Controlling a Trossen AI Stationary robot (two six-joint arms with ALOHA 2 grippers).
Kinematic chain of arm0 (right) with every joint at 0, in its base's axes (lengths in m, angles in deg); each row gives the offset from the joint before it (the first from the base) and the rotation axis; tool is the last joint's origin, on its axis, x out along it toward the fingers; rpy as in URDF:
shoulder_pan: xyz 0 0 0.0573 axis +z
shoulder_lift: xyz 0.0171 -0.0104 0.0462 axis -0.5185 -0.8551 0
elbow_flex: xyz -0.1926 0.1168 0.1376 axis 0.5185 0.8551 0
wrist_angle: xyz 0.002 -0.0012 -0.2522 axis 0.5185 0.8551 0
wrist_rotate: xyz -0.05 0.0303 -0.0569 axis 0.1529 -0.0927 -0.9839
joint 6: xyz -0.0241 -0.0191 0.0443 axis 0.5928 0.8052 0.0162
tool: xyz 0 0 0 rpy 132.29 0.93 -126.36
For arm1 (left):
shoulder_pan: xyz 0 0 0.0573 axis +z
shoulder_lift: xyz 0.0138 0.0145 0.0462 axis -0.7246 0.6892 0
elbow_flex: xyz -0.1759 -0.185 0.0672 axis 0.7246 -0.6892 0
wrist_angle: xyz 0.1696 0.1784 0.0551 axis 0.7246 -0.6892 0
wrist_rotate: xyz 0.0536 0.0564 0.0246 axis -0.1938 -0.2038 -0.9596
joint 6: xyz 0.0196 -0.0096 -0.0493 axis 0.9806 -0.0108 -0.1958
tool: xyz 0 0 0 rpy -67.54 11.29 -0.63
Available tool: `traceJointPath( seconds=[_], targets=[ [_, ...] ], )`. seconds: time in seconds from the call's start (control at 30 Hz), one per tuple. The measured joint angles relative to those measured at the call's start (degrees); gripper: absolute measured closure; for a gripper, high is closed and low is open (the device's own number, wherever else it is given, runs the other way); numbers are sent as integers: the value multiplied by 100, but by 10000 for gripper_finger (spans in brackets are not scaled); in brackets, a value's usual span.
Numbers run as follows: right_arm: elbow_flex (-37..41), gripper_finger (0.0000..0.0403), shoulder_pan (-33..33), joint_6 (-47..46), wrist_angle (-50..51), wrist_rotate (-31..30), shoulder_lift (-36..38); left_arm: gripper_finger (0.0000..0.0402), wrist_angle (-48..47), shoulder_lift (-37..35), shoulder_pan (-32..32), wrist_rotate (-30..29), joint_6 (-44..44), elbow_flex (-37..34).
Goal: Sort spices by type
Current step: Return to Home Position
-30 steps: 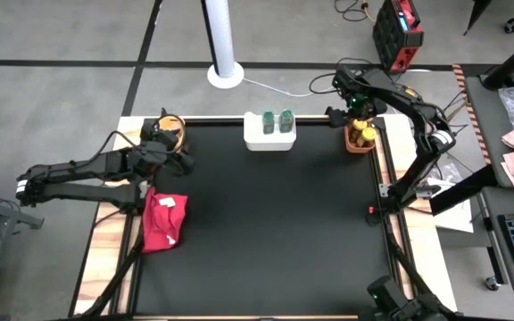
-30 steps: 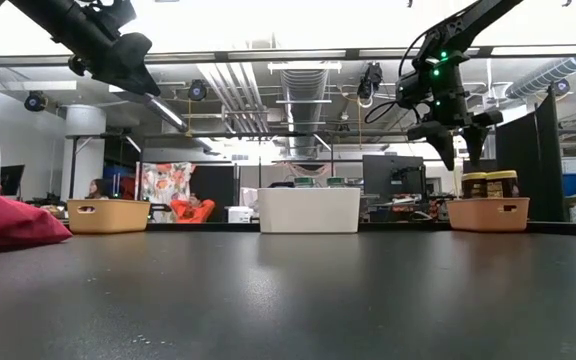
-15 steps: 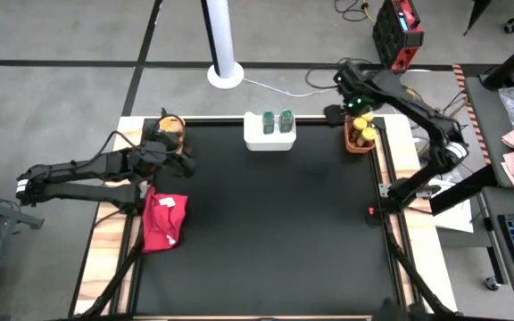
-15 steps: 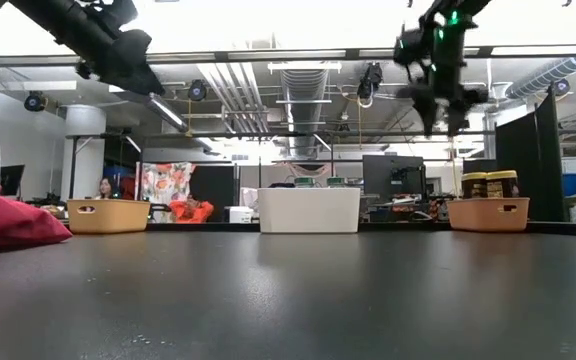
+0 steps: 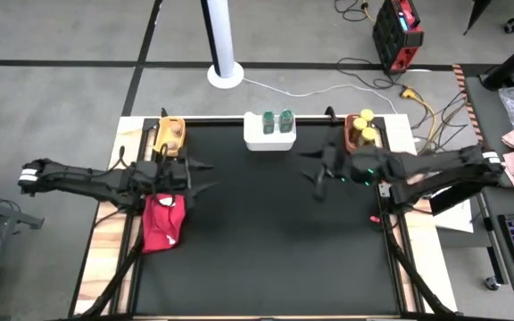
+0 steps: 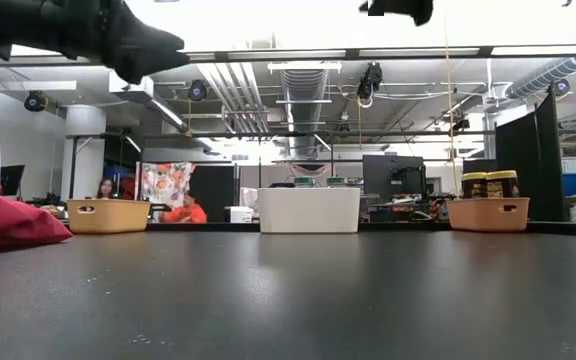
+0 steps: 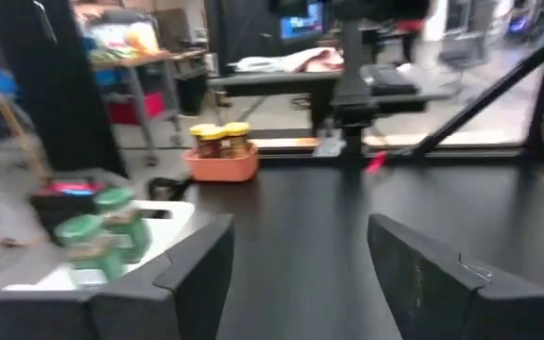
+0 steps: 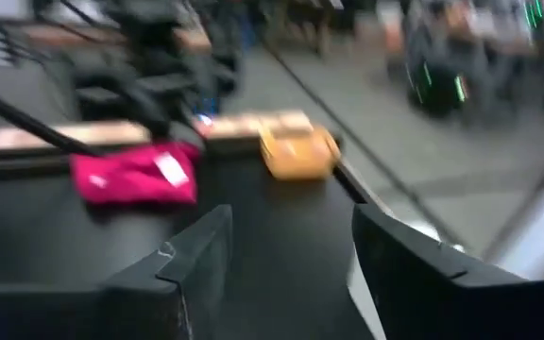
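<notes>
Two green-lidded spice jars (image 5: 277, 120) stand in the white tray (image 5: 269, 140). Yellow-lidded jars (image 5: 365, 131) stand in the orange tray (image 5: 352, 143); the low view shows them as yellow-lidded jars (image 6: 489, 184). Brown-lidded jars (image 5: 173, 131) sit in the yellow tray (image 5: 169, 146). My left gripper (image 5: 205, 175) hangs open above the table's left half, pointing right; its wrist view shows the open left gripper (image 7: 300, 274) facing the table's right side, with the green-lidded jars (image 7: 100, 231) off to the left. My right gripper (image 5: 309, 175) hangs open above the table's middle, pointing left, empty in its wrist view as the right gripper (image 8: 286, 260).
A red cloth (image 5: 163, 223) lies at the table's left edge, below my left arm. The three trays line the far edge. The black mat (image 5: 266, 250) spreads between the grippers and the near edge. People show in the room beyond the table.
My right gripper has risen from above the orange tray, swung toward the table's middle and near side, and turned level, pointing left. My left gripper has moved away from the yellow tray toward the near side and right, turning level to point right. The jars have stayed in their trays.
</notes>
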Motion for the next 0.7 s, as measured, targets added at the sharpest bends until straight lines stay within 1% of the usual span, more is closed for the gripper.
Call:
traceJointPath(
  seconds=[0.07, 0.1, 0.2, 0.27, 0.33, 0.47, 0.6, 0.63, 0.7],
  targets=[
    [368, 200, 315, 394, -540, -43, 232, 175, -259, -214, -1, -127, 362, 41],
    [511, 204, 372, 490, -678, -39, 337, 175, -600, -384, 6, -153, 520, 177],
    [802, 218, 286, 692, -732, -67, 655, 175, -1883, -956, 9, -304, 769, 831],
    [975, 227, 142, 909, -733, 20, 918, 177, -2579, -1305, 9, -402, 845, 1057],
    [1171, 236, 23, 1101, -797, 363, 1182, 182, -2708, -1705, 12, -376, 906, 1017],
    [1747, 255, -132, 1258, -1220, 1106, 1687, 197, -2690, -2735, 7, 148, 708, 573],
    [2309, 276, -130, 1357, -1437, 1236, 2191, 211, -2789, -3863, 3, 193, 750, 37],
    [2451, 281, -130, 1358, -1487, 1237, 2324, 214, -2791, -4050, 8, 182, 786, -85],
    [2721, 292, -131, 1365, -1545, 1239, 2610, 217, -2665, -4017, 7, 152, 797, -154]
  ],
)
